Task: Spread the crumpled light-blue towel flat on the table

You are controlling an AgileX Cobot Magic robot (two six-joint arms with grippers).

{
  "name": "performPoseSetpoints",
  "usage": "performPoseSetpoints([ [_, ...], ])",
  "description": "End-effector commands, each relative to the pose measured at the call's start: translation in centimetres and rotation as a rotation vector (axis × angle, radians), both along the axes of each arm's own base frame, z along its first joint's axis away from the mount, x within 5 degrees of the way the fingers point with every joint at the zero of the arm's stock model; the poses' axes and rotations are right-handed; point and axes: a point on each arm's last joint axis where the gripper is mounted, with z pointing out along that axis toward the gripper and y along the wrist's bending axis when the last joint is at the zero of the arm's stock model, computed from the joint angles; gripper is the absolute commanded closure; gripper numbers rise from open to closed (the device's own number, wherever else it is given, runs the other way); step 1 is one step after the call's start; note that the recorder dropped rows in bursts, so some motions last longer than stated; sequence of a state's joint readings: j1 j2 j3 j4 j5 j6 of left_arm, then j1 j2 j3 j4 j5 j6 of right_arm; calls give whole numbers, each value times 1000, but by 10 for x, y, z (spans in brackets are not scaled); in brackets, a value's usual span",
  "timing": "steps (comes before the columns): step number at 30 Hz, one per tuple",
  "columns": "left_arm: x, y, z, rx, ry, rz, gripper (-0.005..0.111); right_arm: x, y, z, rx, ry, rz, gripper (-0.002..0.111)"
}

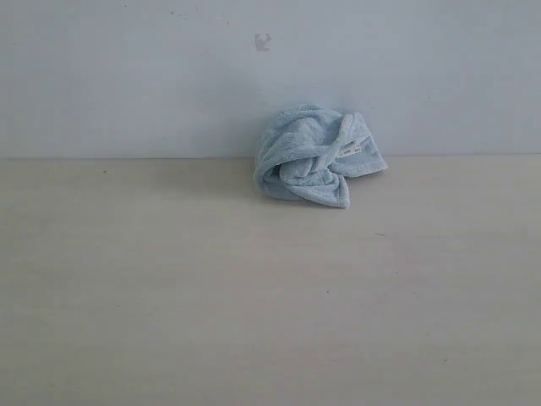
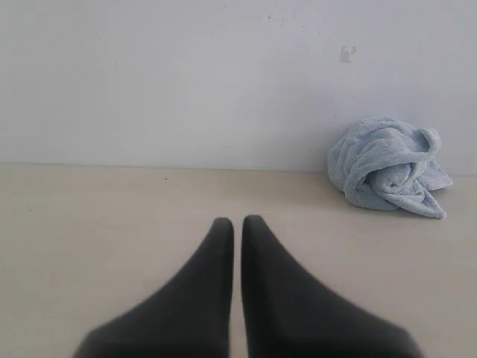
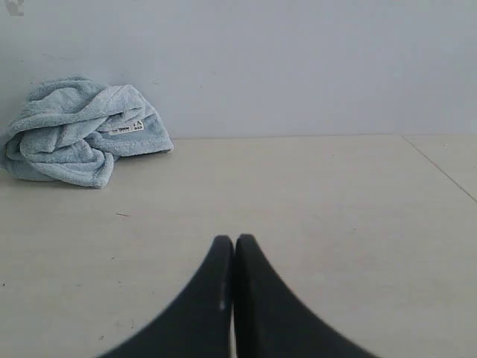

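**A:** What's over on the left?

**B:** The left claw [image 2: 237,224], with its jaws pressed almost together and nothing between them. It's over bare bench [image 1: 169,296], well apart from the cloth.

**A:** And the towel?

**B:** The towel [image 1: 314,156] sits at about 12 o'clock on the bench, a shade toward 1, right up by the wall [image 1: 127,76]. I can't tell whether it touches. It's wound in on itself, with folds wrapped round a hollow, so it stands as a lump instead of lying flat.

**A:** Is there anything to take hold of?

**B:** A hemmed corner carrying the label [image 1: 352,150] pokes out at the lump's 3 o'clock, and another flap hangs toward 5. I'd judge those loose ends the sensible places to pinch, since a pull there ought to unwind the roll.

**A:** And the right side?

**B:** The right claw [image 3: 232,240] is closed tight and empty, and it's also well off the towel. Both claws would need to part their jaws before any grasp. By my reading, the spreading hasn't begun.
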State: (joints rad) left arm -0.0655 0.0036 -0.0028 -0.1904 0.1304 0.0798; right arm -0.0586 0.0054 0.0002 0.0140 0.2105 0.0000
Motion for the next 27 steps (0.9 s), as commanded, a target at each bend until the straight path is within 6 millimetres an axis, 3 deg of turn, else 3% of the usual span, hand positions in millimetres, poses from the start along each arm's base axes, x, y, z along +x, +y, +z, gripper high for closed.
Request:
performPoseSetpoints([
  [1,0,0,-1,3,5,-4,103,0,0,1,-1,-10,-1,108],
  [12,0,0,-1,3,5,-4,103,0,0,1,2,-10,-1,108],
  [14,0,0,-1,3,5,-4,103,0,-1,5,-113,-51,1,108],
  [17,0,0,-1,3,5,-4,103,-1,-2,27,453,-320,-15,108],
  [19,0,0,-1,3,5,-4,103,-3,-5,34,675,-423,-19,108],
  [21,0,0,-1,3,5,-4,103,-5,-9,40,769,-501,-20,108],
  [27,0,0,-1,3,5,-4,103,-11,-14,53,763,-676,-18,108],
])
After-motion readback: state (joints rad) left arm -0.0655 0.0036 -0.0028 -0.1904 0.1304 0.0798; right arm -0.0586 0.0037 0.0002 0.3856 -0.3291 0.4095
